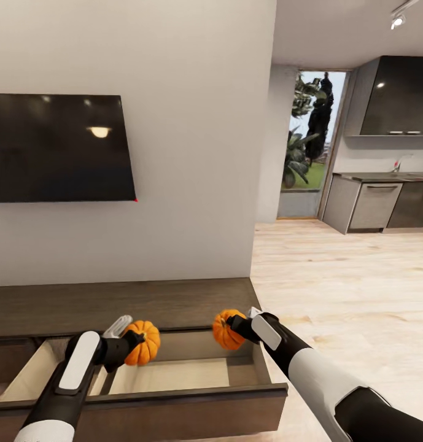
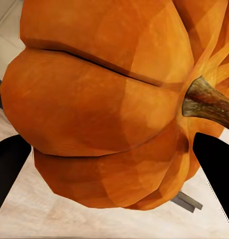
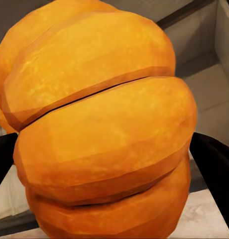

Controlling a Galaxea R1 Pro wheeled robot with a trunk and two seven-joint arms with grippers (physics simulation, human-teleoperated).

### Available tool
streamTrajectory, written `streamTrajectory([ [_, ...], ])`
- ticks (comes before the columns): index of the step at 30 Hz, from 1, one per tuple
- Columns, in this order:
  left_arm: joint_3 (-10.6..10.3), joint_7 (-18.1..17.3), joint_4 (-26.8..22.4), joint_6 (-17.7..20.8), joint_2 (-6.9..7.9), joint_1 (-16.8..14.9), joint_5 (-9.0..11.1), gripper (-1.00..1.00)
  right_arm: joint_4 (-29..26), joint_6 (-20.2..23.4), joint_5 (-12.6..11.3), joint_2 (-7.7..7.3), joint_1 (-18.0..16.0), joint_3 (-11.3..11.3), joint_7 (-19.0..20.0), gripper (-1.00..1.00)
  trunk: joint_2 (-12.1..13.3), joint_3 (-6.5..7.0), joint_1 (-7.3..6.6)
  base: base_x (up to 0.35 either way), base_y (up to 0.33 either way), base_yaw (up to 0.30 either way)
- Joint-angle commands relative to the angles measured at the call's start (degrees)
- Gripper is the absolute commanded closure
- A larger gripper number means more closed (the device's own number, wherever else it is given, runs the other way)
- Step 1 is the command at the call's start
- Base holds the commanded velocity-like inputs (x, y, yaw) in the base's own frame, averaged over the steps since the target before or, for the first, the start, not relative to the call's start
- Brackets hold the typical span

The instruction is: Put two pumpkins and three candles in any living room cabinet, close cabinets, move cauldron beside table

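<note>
- the left arm is on the left in the head view, white and black, reaching up from the bottom edge.
- the left gripper (image 1: pixel 130 341) has its fingers closed around a pumpkin (image 1: pixel 143 342). this orange pumpkin hangs over the open drawer.
- in the left wrist view the same pumpkin (image 2: pixel 109 109) looks very big, with a brown stem (image 2: pixel 206 102) sticking out to one side. a dark fingertip (image 2: pixel 10 164) shows at each side of it.
- the right gripper (image 1: pixel 237 327) also has its fingers closed on a pumpkin (image 1: pixel 226 330). this second pumpkin hangs over the drawer's right back corner.
- in the right wrist view that pumpkin (image 3: pixel 99 124) sits between two dark fingertips (image 3: pixel 214 164).
- the cabinet (image 1: pixel 113 304) is long, low and dark brown, against the white wall.
- its drawer (image 1: pixel 193 374) is pulled out toward us, and it is pale wood inside.
- a black tv (image 1: pixel 58 147) hangs on the wall above the cabinet.
- far to the right there is a grey kitchen (image 1: pixel 383 196) and a tall window (image 1: pixel 309 141) with green plants outside.
</note>
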Motion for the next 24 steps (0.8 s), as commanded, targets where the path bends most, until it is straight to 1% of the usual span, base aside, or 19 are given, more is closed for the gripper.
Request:
streamTrajectory([
  [1, 0.0, 0.9, -0.1, 0.1, -0.17, -0.1, 0.5, 1.00, -0.1, 0.1, -0.7, -0.04, -0.1, 0.4, -0.9, 1.00, 0.0, -0.06, 0.00, 0.000, 0.000, 0.000],
  [7, 0.0, 1.4, 0.0, 0.1, -0.49, -0.1, 0.5, 1.00, -0.1, 0.2, -0.7, 0.02, 0.0, 0.4, -2.1, 1.00, 0.0, -0.06, 0.00, 0.000, 0.000, 0.000],
  [11, 0.0, 1.9, 0.0, 0.0, -0.58, -0.1, 0.4, 1.00, -0.1, 0.2, -0.7, 0.10, -0.1, 0.4, -4.2, 1.00, 0.0, -0.06, 0.00, 0.000, 0.000, 0.000],
  [17, -0.3, 2.5, -0.1, 0.0, -1.90, -0.2, 0.3, 1.00, -0.2, 0.2, -0.6, 0.71, 0.0, 0.5, -4.8, 1.00, 0.0, -0.06, 0.00, 0.000, 0.000, 0.000],
  [22, -2.2, 2.5, 0.0, 0.0, -2.20, -0.2, 0.3, 1.00, -0.2, 0.2, -0.6, 1.01, 0.0, 0.5, -4.9, 1.00, -2.0, -0.96, 1.09, 0.000, 0.000, 0.000],
  [24, -2.8, 2.5, -0.1, 0.0, -2.22, -0.2, 0.3, 1.00, -0.2, 0.1, -0.6, 1.07, 0.0, 0.5, -4.9, 1.00, -2.0, -0.96, 1.09, 0.000, 0.000, 0.000],
])
